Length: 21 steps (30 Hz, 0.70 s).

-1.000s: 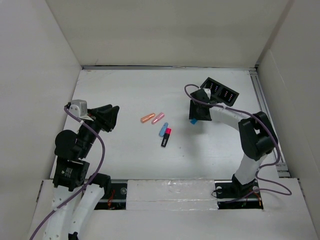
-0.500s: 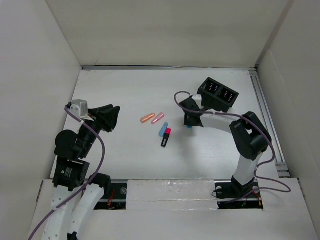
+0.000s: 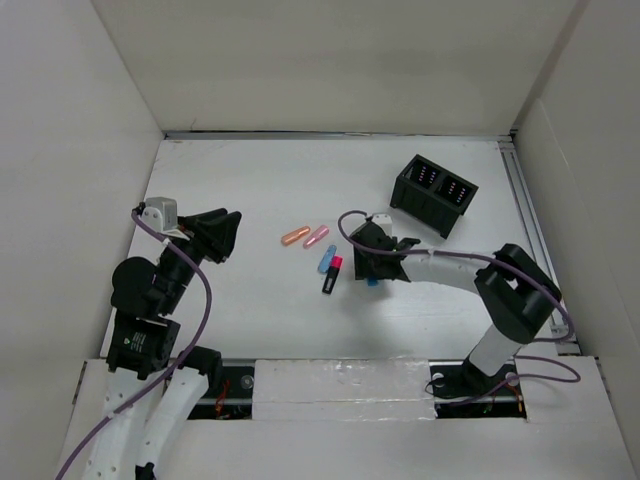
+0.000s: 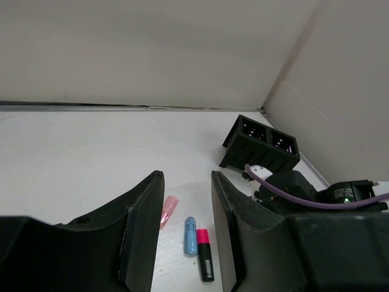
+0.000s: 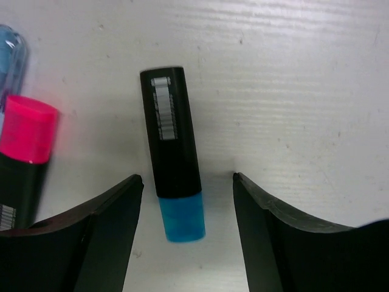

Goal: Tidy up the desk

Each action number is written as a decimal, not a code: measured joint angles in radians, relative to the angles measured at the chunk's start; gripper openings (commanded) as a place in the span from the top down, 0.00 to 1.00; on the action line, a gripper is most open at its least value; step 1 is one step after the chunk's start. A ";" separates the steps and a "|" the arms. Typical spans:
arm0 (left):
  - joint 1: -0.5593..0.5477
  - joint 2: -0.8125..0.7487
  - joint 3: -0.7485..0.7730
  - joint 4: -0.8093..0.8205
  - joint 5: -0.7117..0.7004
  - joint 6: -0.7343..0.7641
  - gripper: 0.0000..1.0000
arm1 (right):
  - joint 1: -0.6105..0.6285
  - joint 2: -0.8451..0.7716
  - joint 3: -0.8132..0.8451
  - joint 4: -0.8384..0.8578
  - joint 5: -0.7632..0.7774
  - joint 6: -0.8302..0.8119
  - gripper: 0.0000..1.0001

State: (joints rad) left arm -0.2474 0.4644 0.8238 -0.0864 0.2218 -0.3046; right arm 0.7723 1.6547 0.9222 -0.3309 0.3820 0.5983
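Note:
On the white desk point(image 3: 250, 190), a black marker with a blue cap point(image 5: 172, 152) lies flat just below my right gripper point(image 5: 187, 177). That gripper is open, one jaw on each side of the cap and neither touching it. In the top view my right gripper point(image 3: 368, 268) sits right of a black marker with a pink cap point(image 3: 332, 274) and a light blue pen point(image 3: 326, 258). An orange piece point(image 3: 294, 237) and a pink piece point(image 3: 317, 237) lie further left. My left gripper point(image 3: 222, 235) hovers at the left, jaws slightly open on nothing.
A black two-compartment organizer box point(image 3: 434, 194) stands at the back right, also in the left wrist view point(image 4: 260, 144). Upright white wall panels enclose the desk on three sides. A metal rail point(image 3: 522, 200) runs along the right edge.
My right gripper has moved from beside the organizer box leftward and nearer, next to the pink-capped marker, and the blue-capped marker came with it. The left arm has not moved.

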 measured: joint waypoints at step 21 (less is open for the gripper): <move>0.000 0.013 0.000 0.000 -0.005 0.000 0.67 | -0.080 0.143 0.167 0.065 -0.028 -0.133 0.93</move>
State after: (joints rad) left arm -0.2474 0.4778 0.8238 -0.0864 0.2165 -0.3042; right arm 0.6918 1.7981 1.0897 -0.2657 0.3538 0.4652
